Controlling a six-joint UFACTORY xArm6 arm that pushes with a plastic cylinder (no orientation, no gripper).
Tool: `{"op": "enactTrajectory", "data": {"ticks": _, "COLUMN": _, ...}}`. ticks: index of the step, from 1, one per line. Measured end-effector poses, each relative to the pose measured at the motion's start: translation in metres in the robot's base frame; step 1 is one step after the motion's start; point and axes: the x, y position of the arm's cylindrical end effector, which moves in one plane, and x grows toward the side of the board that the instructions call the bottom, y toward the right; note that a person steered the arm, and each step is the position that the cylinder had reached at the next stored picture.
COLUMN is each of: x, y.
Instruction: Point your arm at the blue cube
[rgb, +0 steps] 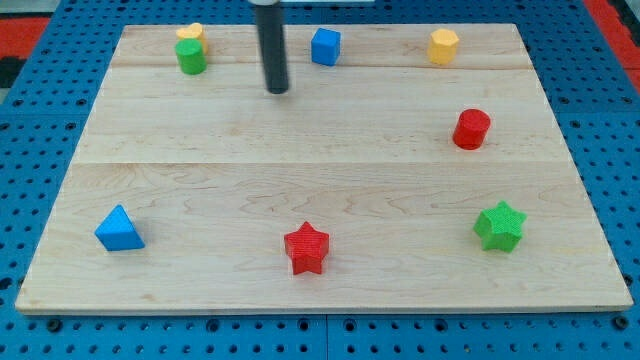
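Plainly, pale wooden board (330, 180) on blue pegboard (40, 120); my tip (278, 90), pincerless, left of blue cube (325, 46).

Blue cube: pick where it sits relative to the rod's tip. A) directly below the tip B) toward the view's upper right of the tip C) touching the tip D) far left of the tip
B: the blue cube lies up and to the view's right of my tip, with bare board between them.
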Motion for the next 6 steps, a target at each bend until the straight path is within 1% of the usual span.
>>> {"op": "enactTrajectory", "data": {"ticks": 1, "x": -0.004, "y": 0.067}}
{"op": "enactTrajectory", "data": {"ticks": 2, "x": -0.026, "y": 0.101}}
{"op": "enactTrajectory", "data": {"ticks": 4, "x": -0.08, "y": 0.104}}
{"op": "enactTrajectory", "data": {"ticks": 5, "x": -0.104, "y": 0.095}}
{"op": "enactTrajectory", "data": {"ticks": 6, "x": -0.104, "y": 0.062}}
